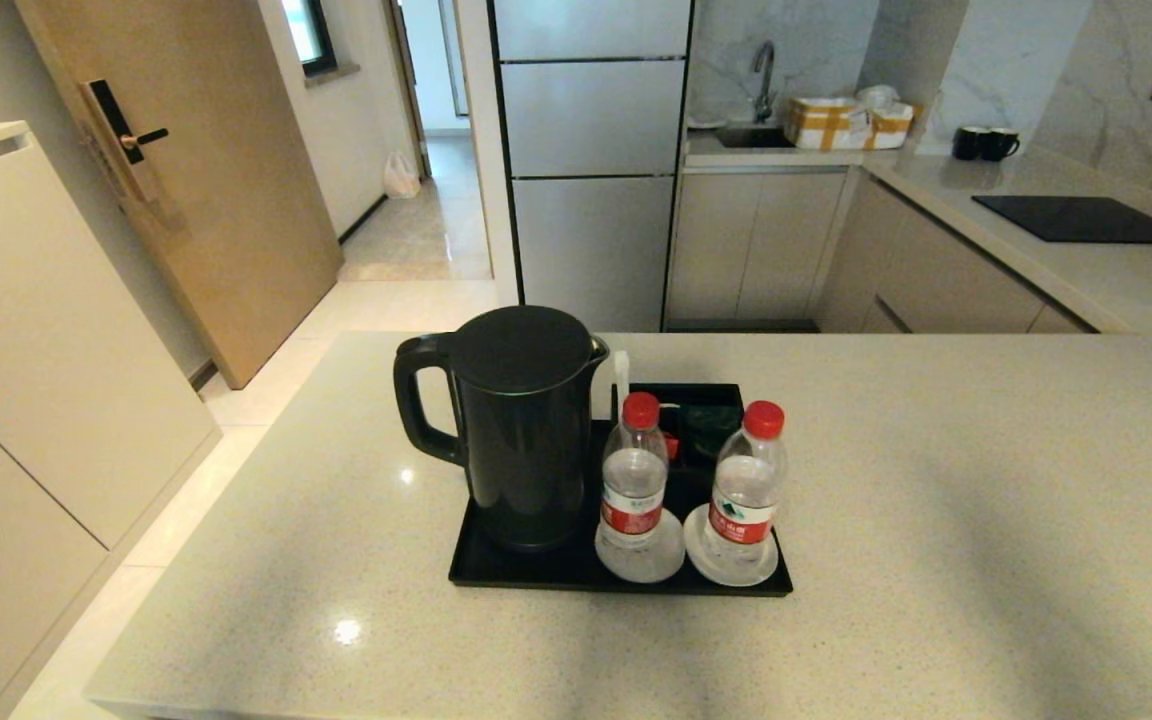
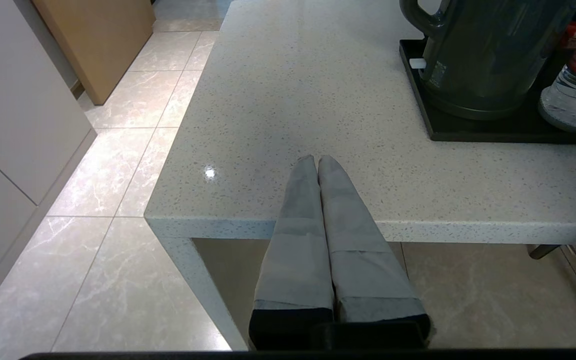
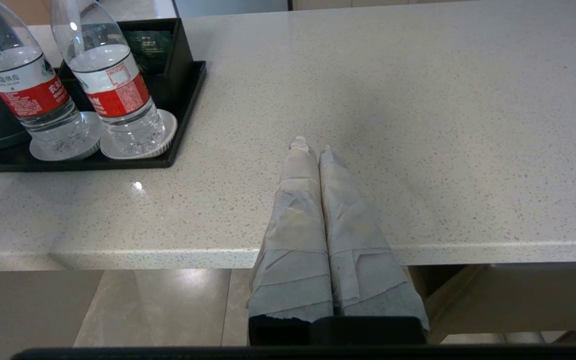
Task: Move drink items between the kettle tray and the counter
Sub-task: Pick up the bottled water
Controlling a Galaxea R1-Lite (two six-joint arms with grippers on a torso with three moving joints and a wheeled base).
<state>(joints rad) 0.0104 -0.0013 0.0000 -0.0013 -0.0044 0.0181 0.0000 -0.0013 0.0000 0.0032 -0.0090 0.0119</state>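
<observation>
The black kettle tray (image 1: pixel 496 572) lies on the pale speckled counter (image 1: pixel 936 520). Two clear water bottles with red caps stand upright on white coasters at the tray's front: the left bottle (image 1: pixel 633 470) and the right bottle (image 1: pixel 747 488). A dark green sachet (image 1: pixel 714 425) sits in a divided compartment behind them. My left gripper (image 2: pixel 316 159) is shut and empty, hovering at the counter's near edge, left of the tray. My right gripper (image 3: pixel 312 146) is shut and empty at the near edge, right of the tray (image 3: pixel 183 102). Neither arm shows in the head view.
A tall black kettle (image 1: pixel 521 425) fills the tray's left half. Round white coasters (image 1: pixel 639 555) lie under the bottles. Bare counter stretches to either side of the tray. A farther counter holds a black hob (image 1: pixel 1081 220) and two mugs (image 1: pixel 984 143).
</observation>
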